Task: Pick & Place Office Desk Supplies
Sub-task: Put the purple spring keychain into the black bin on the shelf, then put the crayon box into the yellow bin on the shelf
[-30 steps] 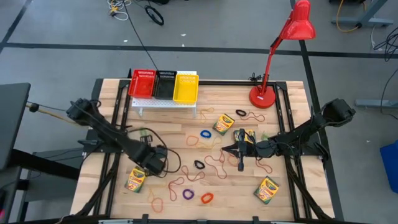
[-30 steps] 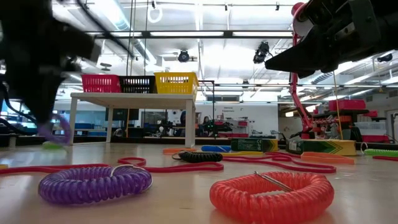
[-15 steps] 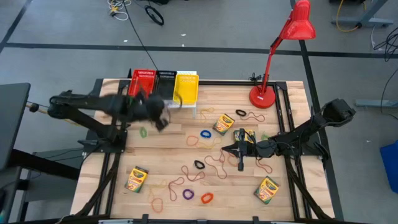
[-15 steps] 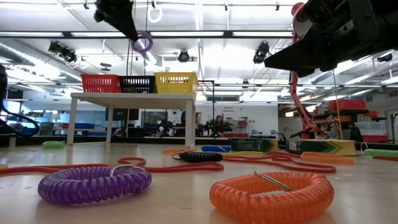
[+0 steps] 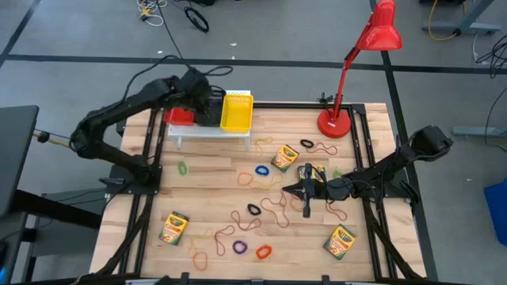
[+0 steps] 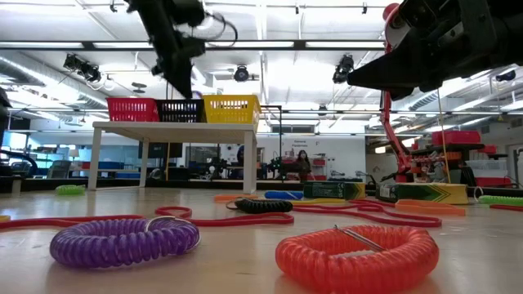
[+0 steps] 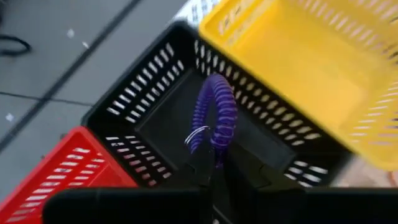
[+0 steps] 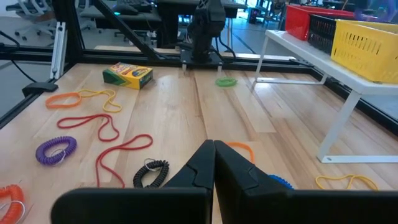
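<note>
Purple coil loop point(image 7: 216, 115) is pinched in the left gripper point(image 7: 213, 163), hanging over the black basket point(image 7: 155, 106) in the left wrist view; released off-centre, it may snag the rim or drop into the yellow basket point(image 7: 311, 68). High view: right gripper point(image 5: 306, 192) waits pressed together mid-table among crayon boxes point(image 5: 283, 157). Low view: left arm sits above the baskets.
</note>
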You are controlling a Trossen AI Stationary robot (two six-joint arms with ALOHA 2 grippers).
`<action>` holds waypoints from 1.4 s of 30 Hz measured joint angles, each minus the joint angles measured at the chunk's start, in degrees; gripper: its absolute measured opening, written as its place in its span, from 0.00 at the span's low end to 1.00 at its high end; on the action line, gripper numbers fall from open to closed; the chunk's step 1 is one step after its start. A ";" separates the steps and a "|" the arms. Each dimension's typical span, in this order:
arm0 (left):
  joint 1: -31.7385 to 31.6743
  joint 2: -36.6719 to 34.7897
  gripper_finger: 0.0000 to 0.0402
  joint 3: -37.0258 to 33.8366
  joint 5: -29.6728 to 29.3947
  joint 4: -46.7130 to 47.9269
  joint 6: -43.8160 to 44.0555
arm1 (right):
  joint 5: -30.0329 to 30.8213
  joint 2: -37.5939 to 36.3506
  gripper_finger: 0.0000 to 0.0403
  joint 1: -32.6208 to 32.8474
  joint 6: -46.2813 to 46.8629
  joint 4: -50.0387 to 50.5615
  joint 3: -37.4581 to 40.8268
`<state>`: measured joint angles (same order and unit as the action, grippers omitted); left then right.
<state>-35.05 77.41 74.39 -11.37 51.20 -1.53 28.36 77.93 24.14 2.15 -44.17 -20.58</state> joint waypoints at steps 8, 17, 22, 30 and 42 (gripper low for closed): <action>-0.78 3.41 0.22 -0.02 -0.01 1.05 -1.71 | 0.00 0.00 0.02 0.00 -0.02 -0.17 0.00; 1.07 -3.19 0.36 -1.20 1.22 1.72 -2.25 | -0.02 0.00 0.02 0.00 2.44 -0.17 0.00; 7.58 -11.35 0.30 -10.29 2.05 -7.12 -2.61 | -1.94 0.00 0.02 0.00 7.52 -0.14 0.00; 21.21 -23.26 0.16 -32.71 6.10 -39.59 1.27 | -2.80 0.00 0.02 0.00 10.13 -0.26 0.00; 36.77 -22.39 0.10 -55.49 6.28 -85.53 4.79 | 5.95 -13.47 0.02 -2.59 39.80 29.76 -0.04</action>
<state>1.73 55.02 18.90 -5.09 -34.33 3.26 34.30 64.46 21.55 41.96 -14.41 -20.62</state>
